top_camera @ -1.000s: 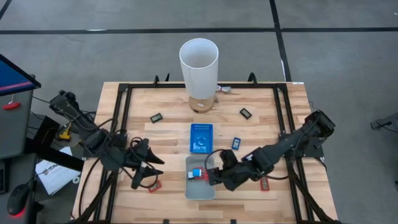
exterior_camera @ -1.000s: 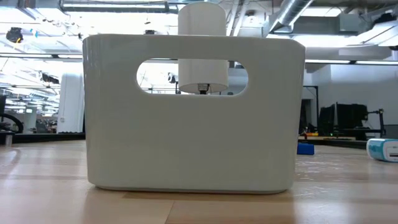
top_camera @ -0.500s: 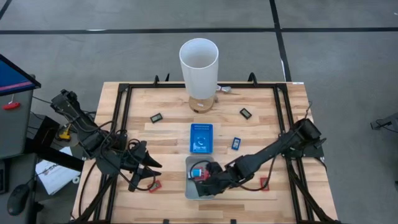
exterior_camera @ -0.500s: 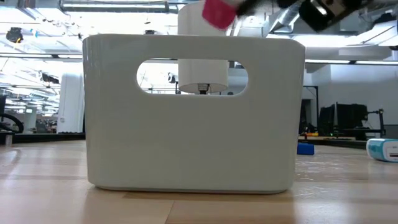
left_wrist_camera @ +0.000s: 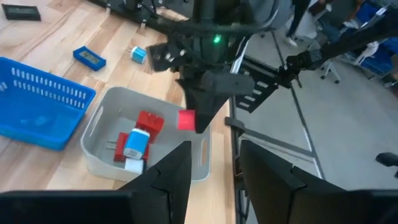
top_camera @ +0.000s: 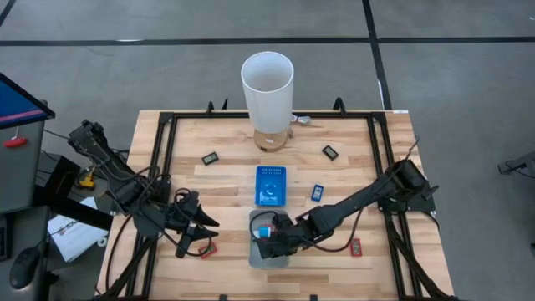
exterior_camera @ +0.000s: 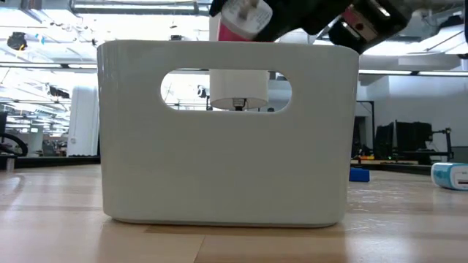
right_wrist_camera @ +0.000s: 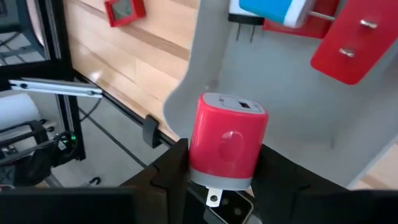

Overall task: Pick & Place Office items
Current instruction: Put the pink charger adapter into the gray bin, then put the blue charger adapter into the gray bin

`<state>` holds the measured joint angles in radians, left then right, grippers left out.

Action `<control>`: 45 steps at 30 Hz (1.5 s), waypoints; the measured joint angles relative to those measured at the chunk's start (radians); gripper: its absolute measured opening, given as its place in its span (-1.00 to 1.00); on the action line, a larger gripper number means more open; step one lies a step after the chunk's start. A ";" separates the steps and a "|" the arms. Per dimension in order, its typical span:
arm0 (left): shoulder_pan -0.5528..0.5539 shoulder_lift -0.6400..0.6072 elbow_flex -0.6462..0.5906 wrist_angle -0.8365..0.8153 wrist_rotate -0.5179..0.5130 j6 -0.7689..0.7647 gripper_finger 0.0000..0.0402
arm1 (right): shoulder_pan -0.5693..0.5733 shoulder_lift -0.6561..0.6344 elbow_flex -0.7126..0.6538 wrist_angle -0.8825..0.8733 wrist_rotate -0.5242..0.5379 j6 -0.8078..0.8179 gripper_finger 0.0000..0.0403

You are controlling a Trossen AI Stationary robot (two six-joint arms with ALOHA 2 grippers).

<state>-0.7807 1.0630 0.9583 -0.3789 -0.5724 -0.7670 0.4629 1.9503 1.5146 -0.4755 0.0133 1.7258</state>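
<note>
So the right gripper (top_camera: 269, 244) is reaching in over the pale grey tray (top_camera: 259, 257) near the front middle of the tabletop (top_camera: 230, 184), and it's pinching a red plug adapter (right_wrist_camera: 226, 141) between its two fingers. In the right wrist view the adapter sits squarely between the fingers, grey cap facing out, with a metal prong poking from its underside. The low view has the same red adapter (exterior_camera: 244, 17) just above the tray's front wall (exterior_camera: 219, 161), so it's held above the tray, not lying in it.

Already in the tray: a red block (left_wrist_camera: 148, 122) and a blue-and-white charger (left_wrist_camera: 135, 144) lying close together, the charger on another red piece.

The left gripper (top_camera: 199, 234) is parked over the front left of the tabletop with its fingers spread, holding nothing. A red flat item (top_camera: 208, 248) lies just beside it.

Other bits scattered around: a blue item (top_camera: 317, 192) right of the blue tray (top_camera: 270, 185), a red item (top_camera: 356, 247) front right, two black ones (top_camera: 211, 157) (top_camera: 330, 152) further back, and the white cylinder (top_camera: 267, 90) at the far edge.
</note>
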 joint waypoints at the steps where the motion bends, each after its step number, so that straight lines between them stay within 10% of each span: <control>1: 0.000 0.000 -0.004 0.015 0.000 0.000 -0.34 | -0.001 0.002 0.000 -0.004 -0.009 -0.007 -0.31; 31: 0.000 0.000 -0.025 0.050 0.000 0.010 -0.34 | 0.006 -0.023 -0.001 -0.090 0.113 0.031 0.17; 40: 0.000 0.000 -0.025 0.047 0.000 0.011 -0.34 | 0.171 -0.173 0.001 -0.437 0.282 0.297 0.16; 45: 0.000 0.000 -0.025 0.046 -0.017 0.028 -0.34 | 0.252 -0.200 0.000 -0.886 0.207 0.557 0.16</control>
<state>-0.7803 1.0630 0.9329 -0.3327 -0.5898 -0.7391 0.7146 1.7504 1.5143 -1.3615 0.2205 2.2824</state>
